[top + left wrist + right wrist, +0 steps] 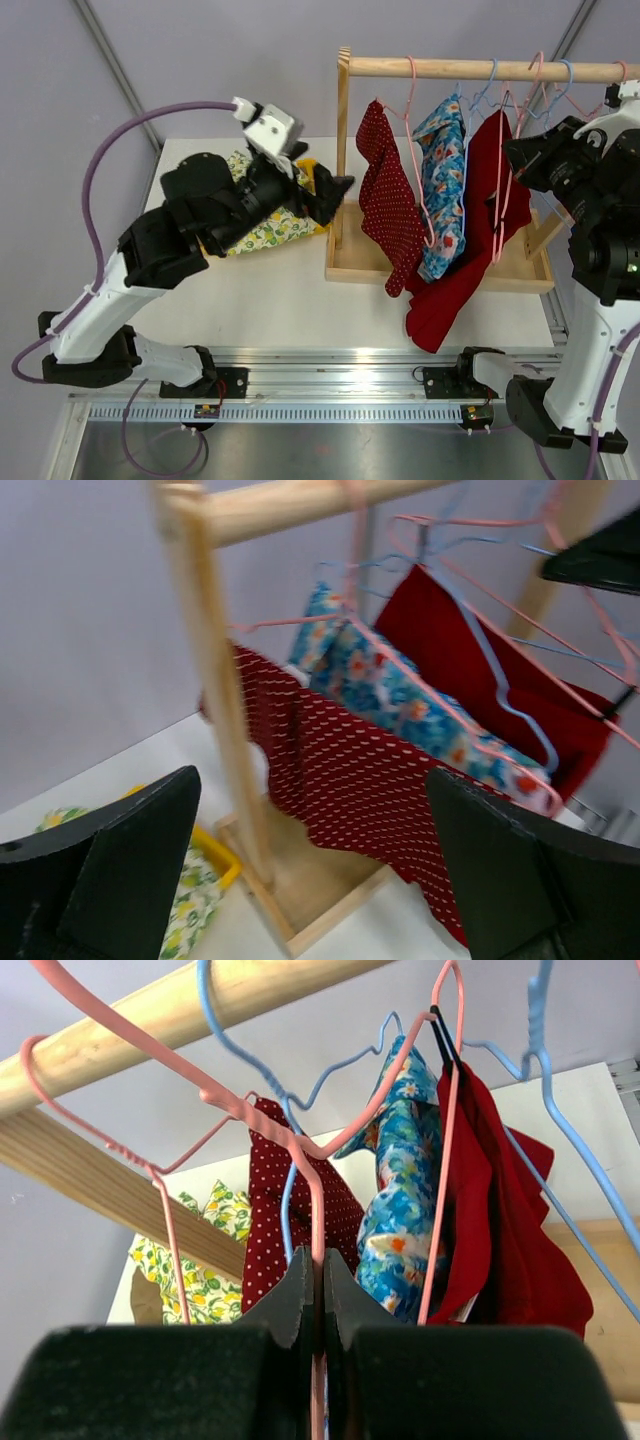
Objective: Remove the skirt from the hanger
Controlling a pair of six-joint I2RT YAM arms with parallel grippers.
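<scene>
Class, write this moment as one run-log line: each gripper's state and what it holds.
left gripper: open, empty, facing dotted skirt | right gripper: shut on pink hanger | skirt removed: not yet

My top view sits high behind both arm bases, looking down and forward over the table (280, 290) to the wooden rack (480, 68) on the right. My left wrist view looks out between its own hand's (310, 810) wide-set fingers (130, 870), low, level and near the rack's post (225, 710), somewhat blurred. My right wrist view is the closest, tucked beneath the rail and tilted somewhat downward past the pink hanger (317, 1210) pinched in its hand (318, 1290). All three share the rail and the dotted red garment (385, 200).
</scene>
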